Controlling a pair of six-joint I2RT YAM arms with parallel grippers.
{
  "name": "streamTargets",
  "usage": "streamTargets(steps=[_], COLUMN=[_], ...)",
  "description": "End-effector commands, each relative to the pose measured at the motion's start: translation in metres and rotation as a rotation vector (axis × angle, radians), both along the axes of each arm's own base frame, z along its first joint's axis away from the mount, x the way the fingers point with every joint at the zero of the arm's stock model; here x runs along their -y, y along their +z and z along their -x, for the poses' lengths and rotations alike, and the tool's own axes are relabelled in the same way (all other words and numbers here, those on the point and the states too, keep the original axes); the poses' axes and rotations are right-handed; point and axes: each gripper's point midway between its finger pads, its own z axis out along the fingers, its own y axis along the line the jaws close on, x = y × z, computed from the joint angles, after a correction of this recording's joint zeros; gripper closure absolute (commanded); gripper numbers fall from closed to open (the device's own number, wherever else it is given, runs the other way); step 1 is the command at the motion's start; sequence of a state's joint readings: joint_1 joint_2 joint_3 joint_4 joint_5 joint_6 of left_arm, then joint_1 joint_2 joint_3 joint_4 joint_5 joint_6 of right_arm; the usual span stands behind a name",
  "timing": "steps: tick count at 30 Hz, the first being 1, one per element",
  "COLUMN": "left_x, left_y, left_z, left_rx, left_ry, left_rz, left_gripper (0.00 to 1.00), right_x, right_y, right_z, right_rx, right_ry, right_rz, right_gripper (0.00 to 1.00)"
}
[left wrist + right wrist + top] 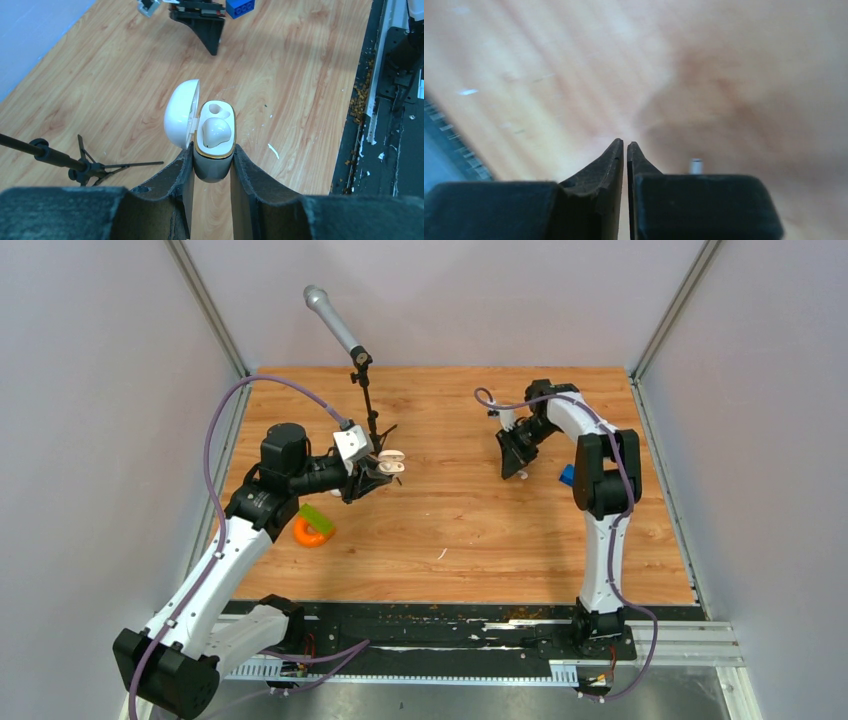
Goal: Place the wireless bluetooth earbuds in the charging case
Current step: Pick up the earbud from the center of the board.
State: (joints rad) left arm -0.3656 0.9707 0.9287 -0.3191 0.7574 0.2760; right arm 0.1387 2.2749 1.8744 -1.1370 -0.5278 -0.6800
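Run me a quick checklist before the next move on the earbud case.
1. Grip: left gripper clamps the charging case: ok.
2. Case lid open: ok.
3. One earbud seated: ok.
4. The second slot empty and unobstructed: ok.
5. The right gripper carrying the other bud: not ok; jaws almost together, nothing seen between them.
6. The small white stub beside its finger is that bud: cannot tell, blurred.

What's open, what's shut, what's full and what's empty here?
charging case: lid open, gripped by the left fingers.
earbud: sitting in one socket of the case.
other socket: empty.
left fingers: shut on the charging case.
right fingers: almost touching, nothing seen between them.
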Motion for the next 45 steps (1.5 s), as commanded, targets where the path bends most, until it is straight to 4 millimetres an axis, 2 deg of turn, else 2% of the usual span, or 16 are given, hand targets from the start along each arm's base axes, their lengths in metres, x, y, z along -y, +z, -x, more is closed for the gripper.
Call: streamTargets(steps=[1,3,5,7,9,11,13,17,21,27,31,34,36,38,45], left_x=[0.002,0.002,0.002,0.001,-0.001,-0.001,-0.001,-0.001,-0.001,0.0,0.0,-0.001,-0.001,-0.002,-0.003], left_y=[0.014,0.014,0.016,0.018,0.018,0.016,0.016,0.017,0.016,0.015,0.014,0.013,0.013,0.012,0.009], left_z=[0.0,0.0,0.0,0.001,0.002,0.002,0.002,-0.001,-0.001,-0.001,-0.002,-0.002,-0.002,-0.003,-0.006], left_rx=[0.056,0.057,0.06,0.066,0.07,0.067,0.067,0.075,0.073,0.067,0.064,0.06,0.058,0.056,0.045], left_ry=[-0.018,-0.018,-0.017,-0.015,-0.011,-0.012,-0.015,-0.008,-0.009,-0.01,-0.01,-0.007,-0.006,-0.006,-0.004], left_rz=[0.011,0.014,0.016,0.011,0.002,-0.004,-0.004,-0.001,-0.003,-0.001,-0.002,-0.004,-0.005,-0.013,-0.041], left_gripper=[0.93,0.93,0.93,0.93,0.93,0.93,0.93,0.92,0.92,0.92,0.92,0.92,0.92,0.92,0.92], right_x=[-0.064,-0.073,-0.078,-0.083,-0.083,-0.07,-0.051,-0.002,0.022,0.034,0.026,0.024,0.029,0.043,0.044], right_y=[0.065,0.065,0.066,0.076,0.091,0.095,0.091,0.07,0.056,0.039,0.037,0.034,0.029,0.023,0.003], right_z=[0.09,0.116,0.122,0.11,0.085,0.059,0.041,0.021,0.015,0.009,0.004,-0.002,-0.007,-0.009,0.002], right_rx=[-0.347,-0.451,-0.437,-0.388,-0.261,-0.111,-0.012,0.038,0.043,-0.026,-0.121,-0.114,-0.106,-0.087,-0.161], right_ry=[-0.074,-0.08,-0.06,-0.045,-0.025,-0.035,-0.088,-0.275,-0.377,-0.608,-0.764,-0.811,-0.864,-0.932,-0.997], right_rz=[-0.353,-0.39,-0.406,-0.435,-0.419,-0.327,-0.222,-0.04,0.072,0.171,0.16,0.207,0.254,0.342,0.397], right_gripper=[0.94,0.94,0.94,0.94,0.94,0.92,0.92,0.9,0.82,0.67,0.54,0.52,0.54,0.54,0.59])
